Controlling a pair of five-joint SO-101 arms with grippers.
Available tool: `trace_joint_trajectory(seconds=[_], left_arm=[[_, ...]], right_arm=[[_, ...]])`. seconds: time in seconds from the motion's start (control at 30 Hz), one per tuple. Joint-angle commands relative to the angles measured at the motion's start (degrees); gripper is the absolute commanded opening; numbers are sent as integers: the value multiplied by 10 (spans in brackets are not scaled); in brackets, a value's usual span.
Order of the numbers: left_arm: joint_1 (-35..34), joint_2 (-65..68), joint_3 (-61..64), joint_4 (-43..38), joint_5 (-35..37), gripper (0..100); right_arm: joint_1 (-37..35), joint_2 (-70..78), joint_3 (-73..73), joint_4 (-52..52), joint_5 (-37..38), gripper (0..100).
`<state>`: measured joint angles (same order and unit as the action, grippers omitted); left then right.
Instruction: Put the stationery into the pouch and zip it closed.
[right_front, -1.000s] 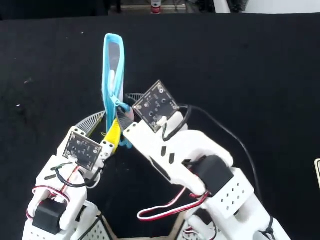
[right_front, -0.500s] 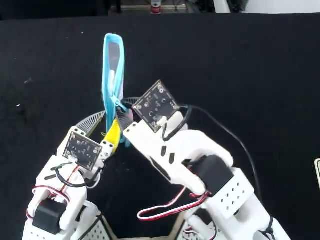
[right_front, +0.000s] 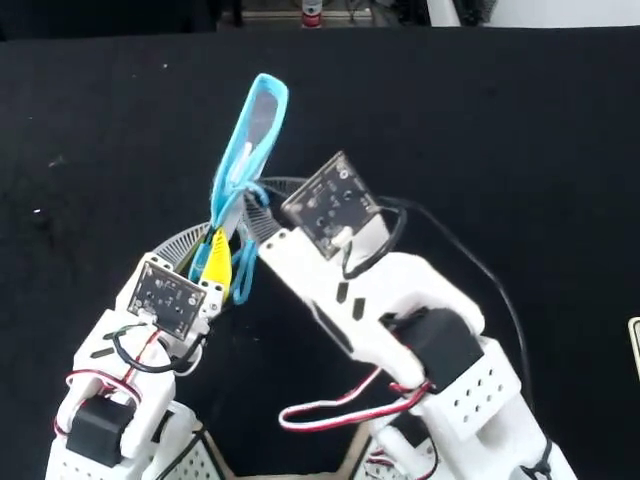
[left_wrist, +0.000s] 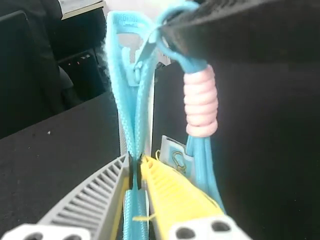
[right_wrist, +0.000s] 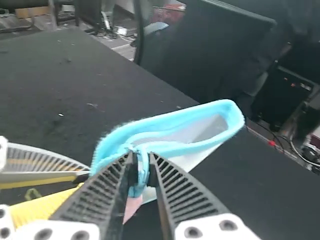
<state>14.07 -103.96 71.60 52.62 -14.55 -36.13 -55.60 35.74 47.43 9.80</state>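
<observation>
Since a moment ago the right gripper (right_wrist: 140, 167), clamped on the zipper pull (left_wrist: 145, 50), is swinging sideways and tilting the blue pouch (right_front: 256, 118), which the left gripper (left_wrist: 136, 169) is pinching above the table (right_front: 480, 150); such sideways pulling is probably risking a jammed zipper or a lost grip.

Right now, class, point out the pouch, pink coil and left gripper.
pouch (right_wrist: 205, 129): right wrist view, side panel.
pink coil (left_wrist: 201, 102): left wrist view, middle turn.
left gripper (left_wrist: 135, 167): left wrist view, between fingertips.
</observation>
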Motion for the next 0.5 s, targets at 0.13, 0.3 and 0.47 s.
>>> trace_joint_trajectory(seconds=[0.13, 0.3, 0.47], left_arm=[[7, -4, -26, 51, 4, 30], [7, -5, -34, 92, -24, 30], [7, -5, -34, 113, -43, 30]], right_arm=[[56, -12, -31, -3, 39, 11], [56, -11, -34, -5, 46, 11], [75, 6, -36, -33, 46, 11]])
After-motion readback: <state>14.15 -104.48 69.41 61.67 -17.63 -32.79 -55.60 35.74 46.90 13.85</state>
